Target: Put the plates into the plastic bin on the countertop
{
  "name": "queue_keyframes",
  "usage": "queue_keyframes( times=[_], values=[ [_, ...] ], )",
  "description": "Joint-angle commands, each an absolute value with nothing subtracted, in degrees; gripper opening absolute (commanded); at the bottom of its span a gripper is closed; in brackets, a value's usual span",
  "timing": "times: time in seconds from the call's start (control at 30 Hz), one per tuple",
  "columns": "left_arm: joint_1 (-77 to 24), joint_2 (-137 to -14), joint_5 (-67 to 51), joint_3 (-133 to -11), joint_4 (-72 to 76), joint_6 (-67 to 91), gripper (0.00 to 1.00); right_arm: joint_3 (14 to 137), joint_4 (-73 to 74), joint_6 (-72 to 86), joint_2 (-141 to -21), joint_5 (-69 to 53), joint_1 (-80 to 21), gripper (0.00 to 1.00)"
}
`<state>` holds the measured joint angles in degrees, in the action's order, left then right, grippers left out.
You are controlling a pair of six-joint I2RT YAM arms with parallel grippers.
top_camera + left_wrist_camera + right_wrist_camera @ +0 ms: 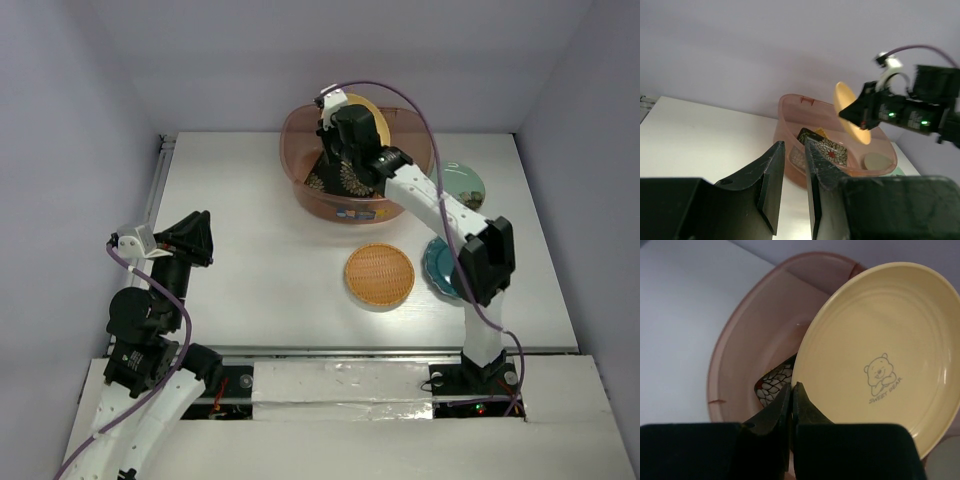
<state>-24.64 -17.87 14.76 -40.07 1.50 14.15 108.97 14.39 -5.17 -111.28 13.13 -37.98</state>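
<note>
Over the pinkish plastic bin (300,190) my right gripper (336,128) is shut on the rim of the yellow round plate (374,120), which stands tilted on edge above the bin. The wrist view shows the fingers pinching that plate (880,355) at its lower left edge, with the bin (740,340) below. A black square floral plate (832,150) leans inside the bin. On the countertop (260,260) lie the orange ribbed plate (380,274), the pale green plate (464,182) and the teal scalloped plate (438,262), partly hidden by the right arm. My left gripper (197,238) hangs open and empty at the left.
The bin stands at the table's back edge, close to the wall. The right arm's elbow (487,258) hangs over the teal plate. A metal rail (157,185) runs along the table's left side.
</note>
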Motion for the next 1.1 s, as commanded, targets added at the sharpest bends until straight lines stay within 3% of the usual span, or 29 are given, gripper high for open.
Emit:
queue_keyframes(
  times=[0.0,0.2,0.27,0.3,0.33,0.43,0.5,0.6,0.63,0.73,0.93,1.07],
  values=[
    [-24.26,-17.84,14.06,-40.08,4.39,14.41,0.2,115.83,16.08,-5.45,-116.08,6.61,-35.25,0.0],
    [-24.26,-18.28,14.41,-40.17,4.39,14.33,0.2,118.47,16.43,-3.96,-121.2,5.97,-34.72,0.0],
    [-24.26,-18.46,14.41,-40.08,4.39,14.24,0.2,119.61,17.66,-3.52,-122.6,7.46,-34.72,0.12],
    [-24.26,-18.63,14.33,-40.17,4.31,14.15,0.2,120.14,18.01,-3.25,-122.61,8.25,-34.72,0.27],
    [-24.26,-18.63,14.33,-40.17,4.31,14.15,0.2,119.97,17.93,-3.08,-122.35,8.61,-34.72,0.34],
    [-24.26,-18.63,14.41,-40.17,4.31,14.15,0.2,118.13,17.23,-2.46,-120.68,9.84,-34.72,0.46],
    [-24.26,-18.55,14.41,-40.17,4.31,14.15,0.2,116.73,17.05,-1.85,-118.22,10.89,-34.72,0.46],
    [-24.26,-18.54,14.24,-40.17,4.39,14.33,0.2,111.03,14.95,-0.09,-111.83,10.38,-34.72,0.41],
    [-24.26,-18.54,14.24,-40.08,4.39,14.24,0.2,108.74,13.03,2.09,-109.62,9.33,-34.72,0.27],
    [-24.26,-18.37,14.15,-40.17,4.31,14.33,0.2,97.24,8.37,5.43,-100.31,3.79,-34.72,0.0],
    [-24.26,-18.19,13.27,-40.17,4.48,14.5,0.18,74.82,5.36,10.18,-87.39,4.74,-40.59,0.0],
    [-24.26,-18.72,12.05,-40.08,4.74,14.59,0.06,62.69,3.61,15.28,-80.45,8.17,-42.45,0.0]
  ],
)
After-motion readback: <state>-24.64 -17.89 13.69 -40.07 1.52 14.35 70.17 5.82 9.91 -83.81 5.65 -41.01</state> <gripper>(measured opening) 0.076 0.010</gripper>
